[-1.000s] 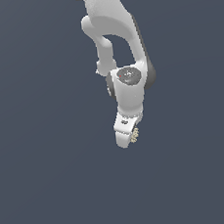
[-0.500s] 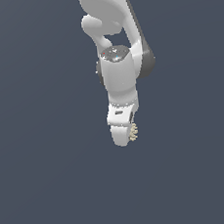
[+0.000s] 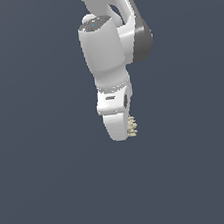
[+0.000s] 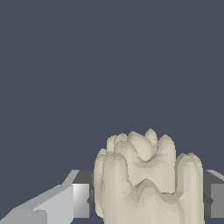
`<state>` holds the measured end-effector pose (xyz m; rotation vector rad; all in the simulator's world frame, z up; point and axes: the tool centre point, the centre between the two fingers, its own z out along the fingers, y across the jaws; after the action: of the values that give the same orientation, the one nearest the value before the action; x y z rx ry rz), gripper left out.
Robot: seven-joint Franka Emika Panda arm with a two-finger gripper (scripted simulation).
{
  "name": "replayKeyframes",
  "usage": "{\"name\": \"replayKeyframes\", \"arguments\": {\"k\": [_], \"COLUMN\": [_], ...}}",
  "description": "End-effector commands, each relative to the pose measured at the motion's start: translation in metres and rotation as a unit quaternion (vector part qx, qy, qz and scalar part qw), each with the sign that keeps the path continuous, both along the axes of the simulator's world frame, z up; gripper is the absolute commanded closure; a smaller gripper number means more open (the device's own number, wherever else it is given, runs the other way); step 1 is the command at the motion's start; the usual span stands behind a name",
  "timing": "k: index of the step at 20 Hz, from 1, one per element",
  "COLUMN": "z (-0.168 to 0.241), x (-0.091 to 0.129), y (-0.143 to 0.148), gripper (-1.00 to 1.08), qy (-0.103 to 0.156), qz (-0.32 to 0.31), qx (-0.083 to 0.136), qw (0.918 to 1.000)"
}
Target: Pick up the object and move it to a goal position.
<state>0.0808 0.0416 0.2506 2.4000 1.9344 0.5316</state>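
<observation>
You are looking at 1 white arm (image 3: 107, 40) hanging down from the top of the exterior view, its thick wrist section pointing almost straight down and tilting slightly toward the exterior view's right. A darker grey joint (image 3: 144, 41) is bulging out on the exterior view's right side of that section. Below it, the white gripper (image 3: 127, 129) is pointing downward, seen nearly edge-on, so its fingers are overlapping from this angle.

The pale beige knobbly object (image 3: 132, 127) is peeking out just at the exterior view's right edge of the gripper tip, touching it and mostly hidden behind the white body.

In the wrist view, the object (image 4: 146, 181) is filling the space between the 2 fingers (image 4: 78, 197), with a finger pad pressing on each side of it, so the gripper (image 4: 148, 199) is clenching the lump. Its bumpy ridges are pointing up toward the top of that view.

Around everything you are seeing only a flat, even dark blue-grey background (image 3: 48, 180); you cannot tell floor from wall in it.
</observation>
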Motion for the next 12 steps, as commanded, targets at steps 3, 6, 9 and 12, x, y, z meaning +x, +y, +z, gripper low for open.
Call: {"name": "replayKeyframes", "arguments": {"k": [3,6,9,12], "z": [0.032,0.054,0.076,0.099], "x": [0.007,0.012,0.016,0.019], "y": [-0.007,-0.011,-0.016,-0.022], "gripper": [1.08,1.08,1.08,1.08], "qy": [-0.023,-0.039,-0.054,-0.07], "qz": [0.033,0.054,0.076,0.099], "qx": [0.011,0.019,0.027,0.036], "qw": [0.9991,0.9976,0.9952,0.992]}}
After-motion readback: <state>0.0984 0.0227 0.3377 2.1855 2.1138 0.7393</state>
